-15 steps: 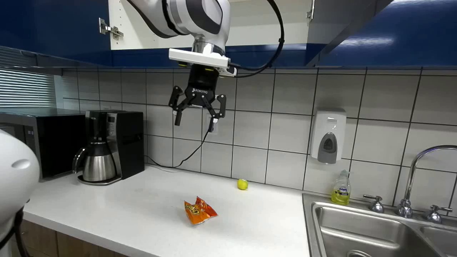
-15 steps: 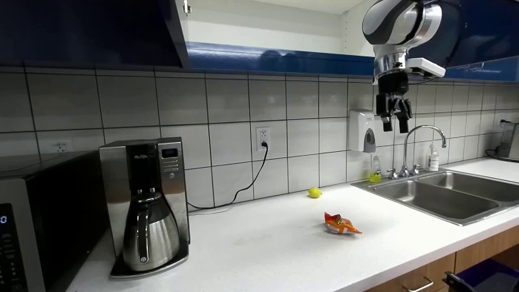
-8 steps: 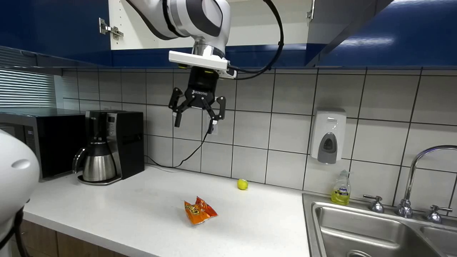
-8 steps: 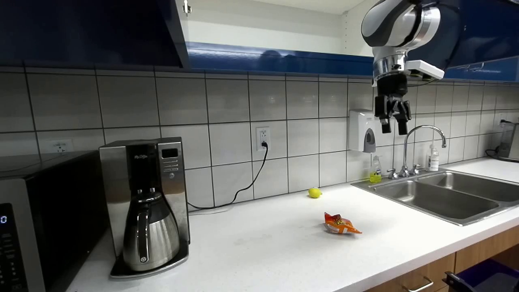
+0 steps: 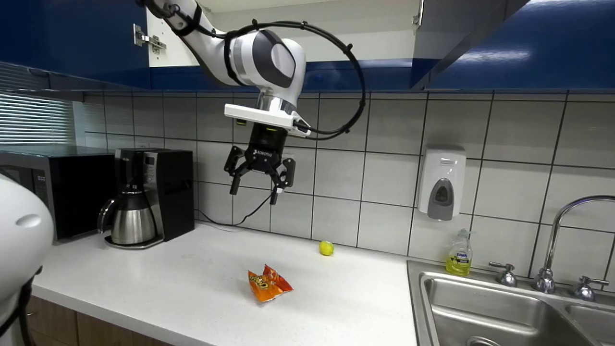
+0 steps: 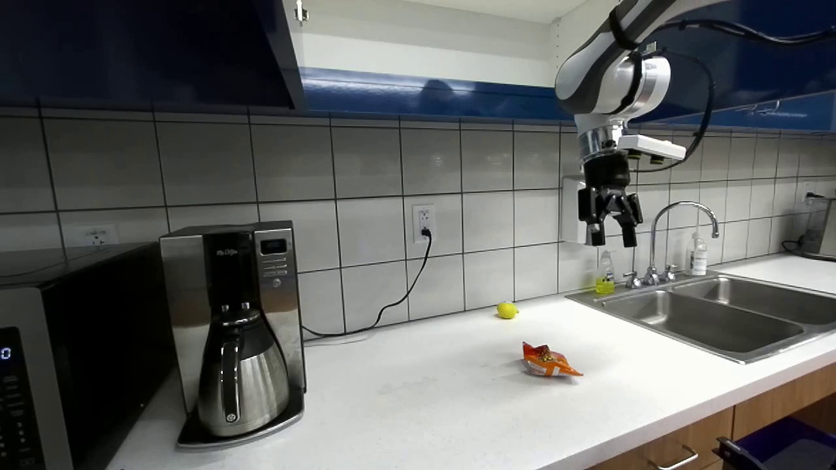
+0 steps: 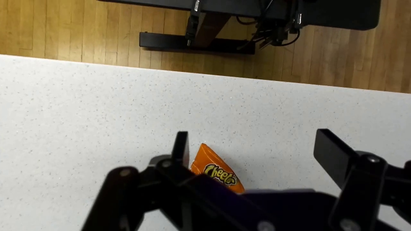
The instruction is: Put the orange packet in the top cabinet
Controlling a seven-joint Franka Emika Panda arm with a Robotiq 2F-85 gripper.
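Note:
The orange packet, a crumpled Cheetos bag, lies on the white counter in both exterior views (image 5: 268, 284) (image 6: 548, 361). My gripper (image 5: 254, 192) is open and empty, pointing down, well above the counter and the packet. It also shows open in an exterior view (image 6: 612, 236). In the wrist view, the packet (image 7: 218, 171) shows between the open fingers (image 7: 252, 144), nearer the left finger. Its lower part is hidden behind the gripper there. The top cabinet (image 5: 360, 41) stands open above the counter, and its pale inside also shows in an exterior view (image 6: 424, 46).
A yellow lemon (image 5: 326, 248) lies by the tiled wall behind the packet. A coffee maker (image 5: 178, 192) and a microwave (image 6: 104, 326) stand at one end. A sink (image 5: 418, 312) with a faucet (image 5: 555, 235) is at the other. Blue cabinet doors (image 5: 461, 33) (image 6: 196, 52) stick out overhead.
The arm and open gripper have moved down toward the counter, and a little to the left in both exterior views. The packet, lemon and cabinet have not moved.

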